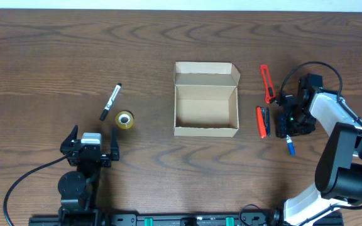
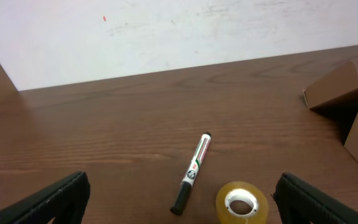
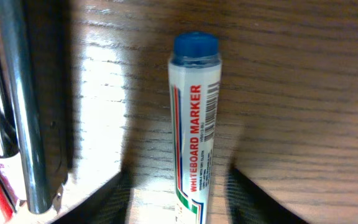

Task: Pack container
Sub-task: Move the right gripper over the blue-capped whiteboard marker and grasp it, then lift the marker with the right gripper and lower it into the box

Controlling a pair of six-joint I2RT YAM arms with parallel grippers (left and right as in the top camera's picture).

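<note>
The container [image 1: 206,130] is a tan cardboard box, open and empty, with its flap lid [image 1: 207,74] folded back, at the table's middle. My right gripper [image 1: 289,123] points down over a blue-capped whiteboard marker [image 1: 290,146]. In the right wrist view the marker [image 3: 194,118] lies between my open fingers [image 3: 180,198], with a gap on each side. My left gripper [image 1: 93,134] is open and empty near the front left. A black marker [image 1: 110,101] and a roll of clear tape [image 1: 124,120] lie just beyond it. Both show in the left wrist view, the marker [image 2: 192,172] and the tape [image 2: 242,201].
A red utility knife [image 1: 267,83] and a red and black stapler [image 1: 262,121] lie between the box and my right gripper. The stapler's metal part [image 3: 20,106] shows left of the marker. The box corner [image 2: 353,106] is at the right of the left wrist view.
</note>
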